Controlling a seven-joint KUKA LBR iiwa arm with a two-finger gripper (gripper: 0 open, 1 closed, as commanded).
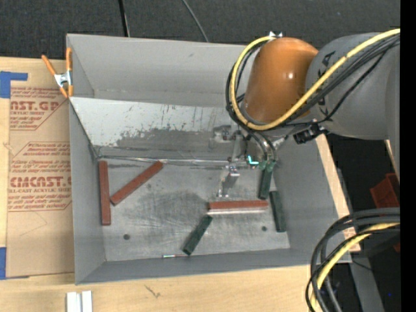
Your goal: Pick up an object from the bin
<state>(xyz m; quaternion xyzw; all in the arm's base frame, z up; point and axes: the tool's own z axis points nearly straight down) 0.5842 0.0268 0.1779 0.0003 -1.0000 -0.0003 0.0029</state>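
Note:
My gripper (246,186) hangs under the orange cover at the right middle of the bin, open, with nothing between its fingers. One fingertip (227,184) is pale metal. Just below the tips lies a red-brown flat bar (237,205), set crosswise on the floor. A dark green bar (277,210) lies along the right wall, its top end close to another dark green bar. Another dark green bar (197,234) lies slanted nearer the front wall.
Two more red-brown bars are at the left: one (104,192) lies along the left wall, the other (135,182) slants away from it. The arm and its cables cover the bin's back right corner.

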